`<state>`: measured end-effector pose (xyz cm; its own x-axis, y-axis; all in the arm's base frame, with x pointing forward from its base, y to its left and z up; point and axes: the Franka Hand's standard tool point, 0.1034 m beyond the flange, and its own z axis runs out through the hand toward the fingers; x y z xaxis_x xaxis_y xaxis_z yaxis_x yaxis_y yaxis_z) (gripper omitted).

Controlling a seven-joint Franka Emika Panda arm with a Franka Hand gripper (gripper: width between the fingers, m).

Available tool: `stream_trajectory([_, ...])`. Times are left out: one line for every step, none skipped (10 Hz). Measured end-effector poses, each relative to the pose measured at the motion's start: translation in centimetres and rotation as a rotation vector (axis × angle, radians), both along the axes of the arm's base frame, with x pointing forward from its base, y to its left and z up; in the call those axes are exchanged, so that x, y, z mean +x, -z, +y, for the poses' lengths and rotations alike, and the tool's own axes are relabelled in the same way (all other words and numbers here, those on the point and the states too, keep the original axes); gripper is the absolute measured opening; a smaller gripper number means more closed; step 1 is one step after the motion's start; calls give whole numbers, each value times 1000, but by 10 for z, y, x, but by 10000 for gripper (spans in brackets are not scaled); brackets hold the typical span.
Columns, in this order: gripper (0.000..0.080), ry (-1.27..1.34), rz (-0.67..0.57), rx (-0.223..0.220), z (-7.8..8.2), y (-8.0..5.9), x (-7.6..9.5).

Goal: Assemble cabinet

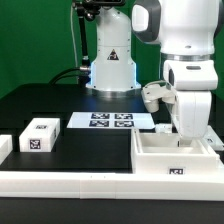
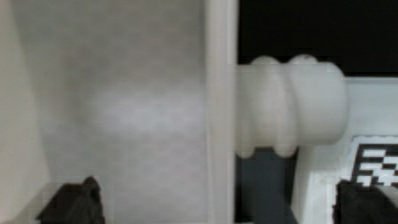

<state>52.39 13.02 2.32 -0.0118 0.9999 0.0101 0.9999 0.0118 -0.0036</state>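
Nearest the lens, a long low white rail (image 1: 70,184) is seen running across the bottom of the exterior frame. Just behind it, at lower right, the cabinet (image 1: 155,158) is laid as an open white shell, with a black-and-white tag (image 1: 178,172) shown on its front face. The gripper (image 1: 186,128) is lowered from above onto the right part of that shell, and the white arm (image 1: 185,40) rises toward the frame's upper right.

In the wrist view a broad white panel (image 2: 107,110), taken to be a cabinet wall, fills most of the picture. The two black fingertips (image 2: 71,202) are spread wide with the panel's edge between them. Nothing is clamped, and contact cannot be made out. Such a straddle is judged to be a lining-up for a grasp on the wall. A ribbed white cylinder (image 2: 294,105) is seen just beside the panel's edge; what it belongs to cannot be told.

Further out, the marker board (image 1: 110,120) lies at frame centre. A small white tagged block (image 1: 41,134) is set at left, well apart, presumably kept clear until needed.
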Motion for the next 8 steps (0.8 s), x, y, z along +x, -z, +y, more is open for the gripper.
stream_trajectory([648, 0, -1, 0, 0, -1, 0])
stream_trajectory([648, -1, -14, -3, -1, -11, 4])
stream_trajectory([648, -1, -24, -12, -4, -25, 4])
stream_trajectory([648, -1, -36, -20, -6, -40, 0])
stream_trajectory([648, -7, -58, -21, -5, -55, -11])
stream_trajectory([648, 4, -66, -25, 2, -67, -23])
stream_trajectory([648, 3, -65, -25, 14, -72, -35])
stream_trajectory([648, 1, -54, -22, 28, -67, -45])
